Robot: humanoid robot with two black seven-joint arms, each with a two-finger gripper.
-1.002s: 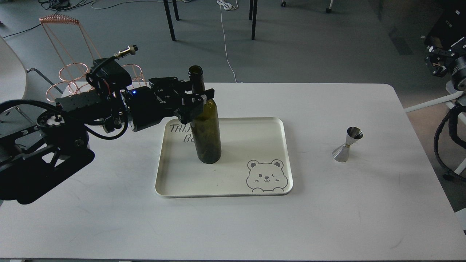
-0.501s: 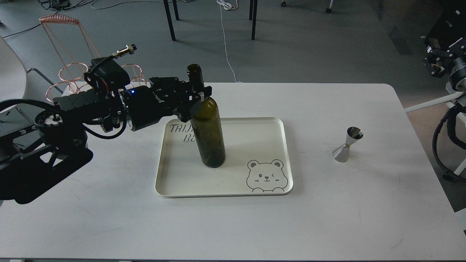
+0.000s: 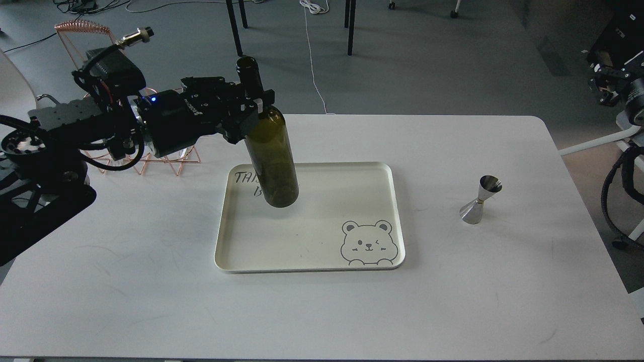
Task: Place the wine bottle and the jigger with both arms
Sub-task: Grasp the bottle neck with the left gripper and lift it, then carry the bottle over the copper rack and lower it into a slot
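Nearest, the white tabletop (image 3: 151, 311) lies bare in front of the cream rectangular tray (image 3: 312, 264) with its printed bear face. Half a second ago the tall dark olive-green glass wine bottle (image 3: 271, 161) stood on that tray; now it hangs above it, base clear of the surface and tilted slightly, carried up and leftward. The left gripper (image 3: 251, 111) has its jaws pinched around the bottle at the neck above the shoulder. So the bottle is lifted for transfer, its placing not yet done. To the right, the small shiny steel hourglass-shaped jigger (image 3: 480, 200) stands untouched on the tabletop. Farther back-left sits a copper wire rack (image 3: 151, 163). The right gripper is at the top-right edge of the view.
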